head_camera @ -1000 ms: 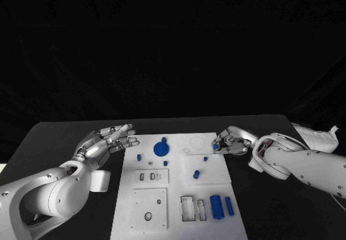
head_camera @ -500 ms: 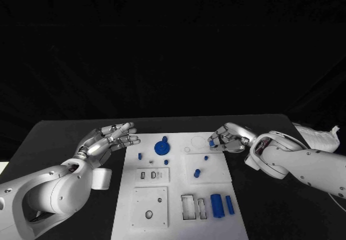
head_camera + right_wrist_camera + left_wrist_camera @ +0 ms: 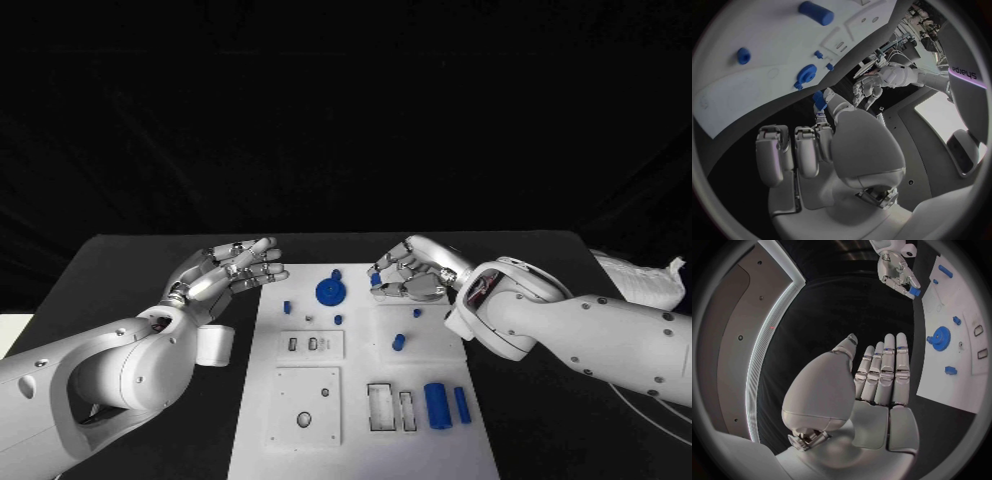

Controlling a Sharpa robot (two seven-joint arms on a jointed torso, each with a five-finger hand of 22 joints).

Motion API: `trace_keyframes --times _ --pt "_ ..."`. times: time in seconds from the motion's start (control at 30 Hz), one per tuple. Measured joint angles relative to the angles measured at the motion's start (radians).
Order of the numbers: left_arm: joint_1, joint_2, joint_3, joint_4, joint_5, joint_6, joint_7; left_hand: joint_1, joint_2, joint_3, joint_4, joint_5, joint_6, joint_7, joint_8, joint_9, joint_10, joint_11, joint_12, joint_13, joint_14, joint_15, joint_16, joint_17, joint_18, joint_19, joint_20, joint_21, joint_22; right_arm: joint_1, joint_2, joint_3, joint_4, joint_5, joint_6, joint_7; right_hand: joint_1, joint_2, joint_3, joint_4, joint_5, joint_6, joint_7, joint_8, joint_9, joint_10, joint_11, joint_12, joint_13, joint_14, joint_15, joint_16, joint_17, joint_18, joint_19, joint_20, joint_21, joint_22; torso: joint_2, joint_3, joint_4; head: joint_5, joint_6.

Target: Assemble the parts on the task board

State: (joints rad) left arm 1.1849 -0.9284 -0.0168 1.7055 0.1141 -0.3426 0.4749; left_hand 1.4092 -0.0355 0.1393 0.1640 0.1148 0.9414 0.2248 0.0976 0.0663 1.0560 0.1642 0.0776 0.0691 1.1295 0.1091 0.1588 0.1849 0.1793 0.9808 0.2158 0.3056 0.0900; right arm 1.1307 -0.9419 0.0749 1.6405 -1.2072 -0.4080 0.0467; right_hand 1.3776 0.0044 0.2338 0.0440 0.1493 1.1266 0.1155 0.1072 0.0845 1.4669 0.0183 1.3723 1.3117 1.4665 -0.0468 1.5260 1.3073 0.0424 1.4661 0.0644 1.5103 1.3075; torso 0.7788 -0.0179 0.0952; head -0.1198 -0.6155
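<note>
1. Head view: a white task board (image 3: 361,400) lies lengthwise in the middle of a black worktop (image 3: 130,270).
2. Head view: the left hand (image 3: 231,270) hovers just beside the board's far left corner, palm sideways, with its fingers (image 3: 257,262) straight and side by side, holding nothing.
3. Head view: the right hand (image 3: 414,270) is over the board's far end, its fingers curled, pinching a small blue part (image 3: 376,281) at the fingertips.
4. Head view: a blue gear (image 3: 332,291) sits near the board's far end, with several small blue pegs close by, among them one (image 3: 398,342) near the middle of the board.
5. Head view: at the near end, two blue cylinders (image 3: 437,405) lie side by side to the right of two rectangular slots (image 3: 379,408).
6. Left wrist view: the left hand (image 3: 873,390) shows its fingers extended side by side over the dark worktop, nothing between them.
7. Left wrist view: the board (image 3: 954,360) lies beyond the fingertips with the gear (image 3: 939,336) on it; the right hand (image 3: 898,270) hangs above the board's far end with the blue part (image 3: 913,291) at its fingertips.
8. Right wrist view: the right hand (image 3: 817,145) has its fingers bent inward, and the blue part (image 3: 819,100) is held at their tips.
9. Right wrist view: the board (image 3: 767,60) carries the gear (image 3: 806,74) and a large blue cylinder (image 3: 816,12); the left hand (image 3: 869,90) is open beyond the board's edge.
</note>
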Motion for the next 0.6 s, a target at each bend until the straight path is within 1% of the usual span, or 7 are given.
trace_keyframes --times 0.07,0.13,0.2,0.37,0.5,0.6 --pt "0.000 0.001 0.000 -0.005 0.000 0.000 0.000 0.000 0.000 0.000 0.000 0.000 0.000 0.000 0.000 0.000 0.000 0.000 0.000 0.000 0.000 0.000 0.000 0.000 0.000 0.000 0.000 0.000 0.000 -0.004 0.021 -0.006 0.008 -0.009 0.000 -0.014 -0.001 0.001 0.000 0.000 0.002 -0.001 -0.001 -0.002 0.000 0.000 0.000 0.000 0.000 0.000 0.000 0.000 0.000 0.000 0.000 0.000 0.000 0.000 -0.003 -0.0012 0.0016 0.005 -0.004" --pt "0.000 0.002 -0.001 -0.008 0.001 0.001 0.000 0.000 0.000 0.000 0.000 0.000 0.000 0.000 0.000 0.000 0.000 0.000 0.000 0.000 0.000 0.000 0.000 0.000 0.000 0.000 0.000 0.000 0.000 -0.011 0.040 -0.010 0.013 -0.023 0.000 -0.027 -0.003 0.002 0.000 0.000 0.004 -0.001 -0.001 -0.004 0.000 0.000 0.000 0.000 0.000 0.000 0.000 0.000 0.000 0.000 -0.004 -0.004 0.000 0.000 -0.006 -0.0027 0.0029 0.014 -0.012" --pt "-0.001 0.003 -0.001 -0.012 0.002 0.001 0.000 0.000 0.000 0.000 0.000 0.000 0.000 0.000 0.000 0.000 0.000 0.000 0.000 0.000 0.000 0.000 0.000 0.000 0.000 0.000 0.000 0.000 0.000 -0.022 0.064 -0.015 0.016 -0.050 0.001 -0.041 -0.004 0.003 0.001 0.001 0.004 -0.001 -0.001 -0.005 0.000 0.000 0.000 -0.004 0.000 0.000 0.000 0.000 0.000 0.000 -0.002 -0.006 0.000 0.000 -0.009 -0.0044 0.0037 0.024 -0.017" --pt "-0.001 0.007 -0.002 -0.019 0.003 0.002 0.000 0.000 0.000 0.000 0.000 0.000 0.000 0.000 0.000 0.000 0.000 0.000 0.000 0.000 0.000 0.000 0.000 0.000 0.000 0.000 0.000 0.000 0.000 -0.052 0.123 -0.026 0.014 -0.122 0.007 -0.076 -0.004 0.003 0.001 0.001 0.004 -0.001 -0.001 -0.006 0.000 0.000 0.000 -0.007 0.000 0.000 0.000 0.000 0.001 0.001 0.000 -0.007 0.000 0.000 -0.014 -0.0069 0.0042 0.038 -0.029" --pt "-0.001 0.011 -0.002 -0.021 0.003 0.004 0.000 0.000 0.000 0.000 0.000 0.000 0.000 0.000 0.000 0.000 0.000 0.000 0.000 0.000 0.000 0.000 0.000 0.000 0.000 0.000 0.000 0.000 0.000 -0.070 0.167 -0.032 -0.002 -0.175 0.013 -0.104 -0.004 0.003 0.001 0.001 0.004 -0.002 -0.002 -0.006 0.000 0.000 0.000 -0.011 0.001 0.000 0.000 0.000 0.001 0.001 0.000 -0.007 0.000 0.000 -0.016 -0.0077 0.0051 0.050 -0.038" --pt "-0.001 0.014 -0.002 -0.022 0.004 0.005 -0.001 0.000 0.000 0.000 0.000 0.000 0.000 0.000 0.000 0.000 0.000 0.000 0.000 0.000 0.000 0.000 0.000 0.000 0.000 0.000 0.000 0.000 0.000 -0.082 0.193 -0.035 -0.014 -0.210 0.017 -0.124 -0.005 0.002 0.001 0.002 0.004 -0.002 -0.002 -0.006 0.000 0.000 0.000 -0.013 0.001 -0.004 -0.003 0.000 0.001 0.001 0.000 -0.007 0.000 0.000 -0.017 -0.0080 0.0062 0.055 -0.043"
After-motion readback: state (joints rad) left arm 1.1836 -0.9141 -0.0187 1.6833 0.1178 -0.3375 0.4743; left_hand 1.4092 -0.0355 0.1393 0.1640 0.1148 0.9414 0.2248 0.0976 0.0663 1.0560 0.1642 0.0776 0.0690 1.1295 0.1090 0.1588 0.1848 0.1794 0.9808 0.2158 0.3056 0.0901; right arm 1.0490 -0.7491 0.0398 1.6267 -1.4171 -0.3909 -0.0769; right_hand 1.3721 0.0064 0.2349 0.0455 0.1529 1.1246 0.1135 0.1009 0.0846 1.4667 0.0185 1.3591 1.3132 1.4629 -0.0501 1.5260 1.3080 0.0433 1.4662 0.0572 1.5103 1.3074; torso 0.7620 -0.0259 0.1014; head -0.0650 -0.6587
